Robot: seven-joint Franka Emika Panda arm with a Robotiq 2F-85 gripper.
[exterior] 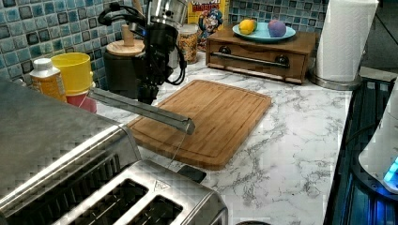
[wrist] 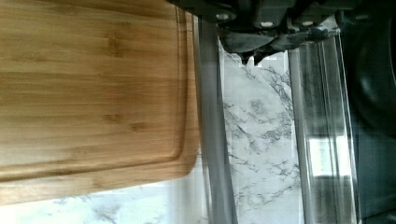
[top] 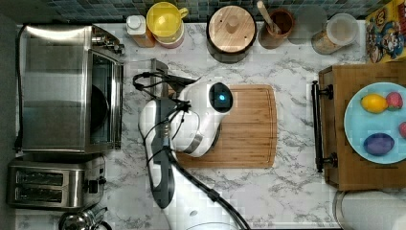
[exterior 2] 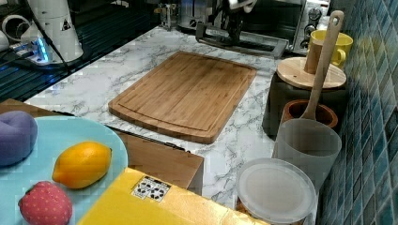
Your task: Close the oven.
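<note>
The oven (top: 67, 86) is the biggest thing on the marble tabletop (top: 287, 191), a brushed-steel box at 9 o'clock in the top view, with the two-slot toaster (top: 52, 184) just beside it toward 7 o'clock. Its glass door (wrist: 261, 140) hangs open and flat above the marble, which shows through the pane in the wrist view. I judge the body heavy and stiff enough to stay put under a push. The door is a rigid hinged panel, probably light to swing, but the glass is fragile and the steel slippery. The long bar handle (exterior: 141, 108) along its free edge looks the sound place to take hold or to push up from beneath, near the middle so the door does not twist.

The cutting board (top: 230, 127) lies at the centre of the top view, its edge just beside the handle.

The arm (top: 191, 124) reaches from 6 o'clock in the top view over the board's 9 o'clock edge, wrist pointing down. The claw (exterior: 146, 96) sits low at the door near the handle's middle in the left view. It is nearly closed, but whether it grips anything, I cannot tell.
</note>
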